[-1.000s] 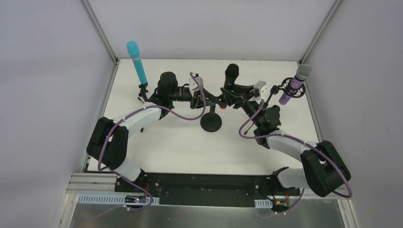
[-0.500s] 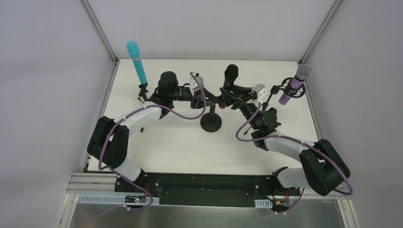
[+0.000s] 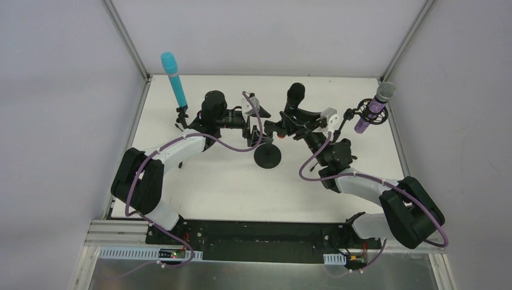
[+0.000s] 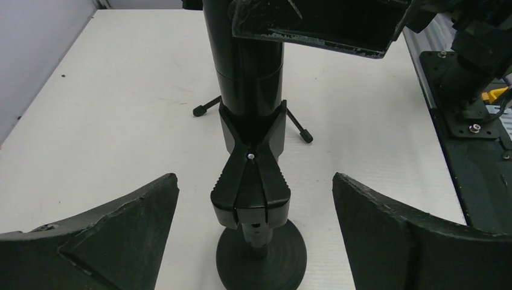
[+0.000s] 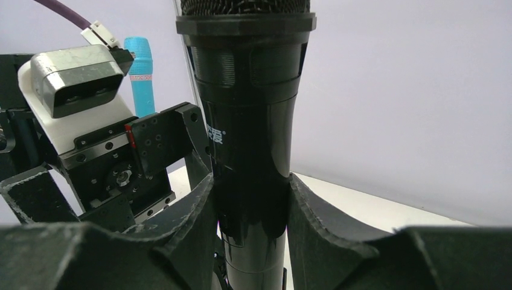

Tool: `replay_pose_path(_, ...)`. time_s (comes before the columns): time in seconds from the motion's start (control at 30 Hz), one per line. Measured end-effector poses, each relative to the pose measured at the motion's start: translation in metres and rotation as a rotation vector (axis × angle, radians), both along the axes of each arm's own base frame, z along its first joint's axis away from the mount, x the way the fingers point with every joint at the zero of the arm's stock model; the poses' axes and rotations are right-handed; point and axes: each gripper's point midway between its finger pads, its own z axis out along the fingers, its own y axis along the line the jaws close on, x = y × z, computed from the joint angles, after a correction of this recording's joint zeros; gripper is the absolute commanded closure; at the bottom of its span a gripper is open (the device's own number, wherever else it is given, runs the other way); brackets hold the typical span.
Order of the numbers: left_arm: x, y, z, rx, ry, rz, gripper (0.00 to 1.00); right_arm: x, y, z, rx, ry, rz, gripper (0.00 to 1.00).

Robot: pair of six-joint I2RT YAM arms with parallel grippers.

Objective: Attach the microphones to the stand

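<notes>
The black microphone (image 3: 294, 96) stands upright at the table's middle, its body (image 4: 249, 66) in the jaws of the black spring clip (image 4: 250, 175) on the round-based stand (image 3: 267, 155). My right gripper (image 5: 250, 205) is shut on the black microphone (image 5: 250, 139) below its mesh head. My left gripper (image 4: 253, 211) is open, its fingers (image 4: 136, 226) wide on either side of the clip's handles, not touching them. The turquoise microphone (image 3: 171, 77) stands in a holder at the back left. At the back right, the purple microphone (image 3: 375, 107) sits in a mount.
Both arms meet over the stand's base (image 4: 261, 261), the left gripper (image 3: 259, 131) close beside the right gripper (image 3: 290, 122). Thin tripod feet (image 4: 306, 138) rest on the white table behind the clip. Grey walls and metal frame posts (image 3: 128, 42) enclose the table.
My left gripper has opened and let go of the clip's handles, and it has stayed nearly in place. The right gripper keeps its hold on the black microphone.
</notes>
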Motion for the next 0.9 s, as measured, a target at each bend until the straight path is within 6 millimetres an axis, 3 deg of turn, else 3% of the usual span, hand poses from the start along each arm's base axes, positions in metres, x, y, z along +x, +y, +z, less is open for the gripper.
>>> replay_pose_path(0.57,0.006,0.004,-0.014,0.023,-0.001,0.052,0.01,0.000,0.000,0.000,0.006,0.006,-0.002,0.16)
replay_pose_path(0.77,0.006,0.006,-0.022,0.028,0.000,0.066,0.01,0.000,-0.001,0.001,0.012,0.008,-0.005,0.02)
replay_pose_path(0.9,0.006,0.006,-0.023,0.023,-0.010,0.067,0.01,-0.003,-0.002,0.006,0.025,0.000,-0.002,0.01)
